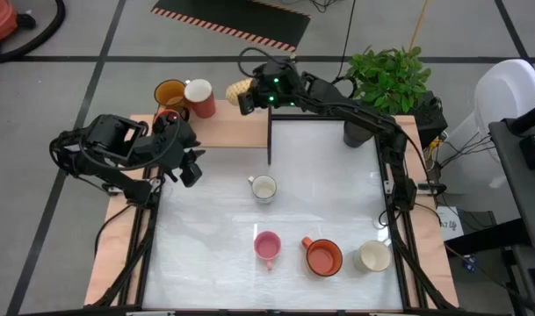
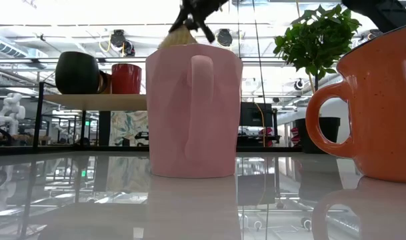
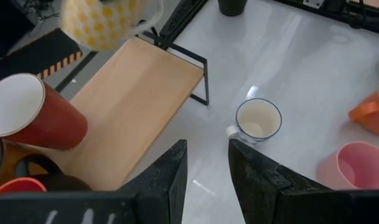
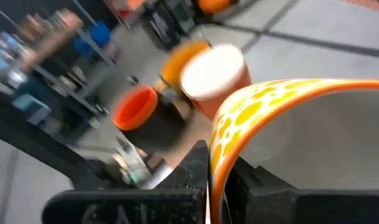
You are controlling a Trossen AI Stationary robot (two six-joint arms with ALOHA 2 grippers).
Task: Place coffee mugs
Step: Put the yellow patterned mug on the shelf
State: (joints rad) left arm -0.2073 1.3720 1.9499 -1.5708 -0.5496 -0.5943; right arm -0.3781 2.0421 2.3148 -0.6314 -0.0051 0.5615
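Note:
My right gripper (image 1: 248, 95) is shut on a cream mug with yellow spots (image 1: 239, 88), in the air by the far edge of the wooden shelf (image 1: 232, 132). In the low view this spotted mug (image 2: 175, 38) hangs at the top. An amber mug (image 1: 169, 91), a red mug (image 1: 200, 98) and a black mug with an orange inside (image 4: 136, 111) stand on the shelf. On the table stand a white mug (image 1: 263, 188), a pink mug (image 1: 267, 246), an orange mug (image 1: 323, 256) and a cream mug (image 1: 372, 256). My left gripper (image 3: 208, 168) is open, above the table near the shelf's near edge. My right gripper (image 4: 215, 168) holds the spotted mug by its rim (image 4: 221, 146), pinched with one finger (image 4: 192, 171) outside the wall and the other (image 4: 245, 183) inside. The mug is lifted clear of the shelf and tilted.
A dark grey pot (image 1: 356, 133) and a potted plant (image 1: 388, 77) stand at the far right. The shelf's black frame leg (image 1: 269, 140) rises beside the white mug. Free shelf surface lies right of the red mug (image 3: 37, 115).

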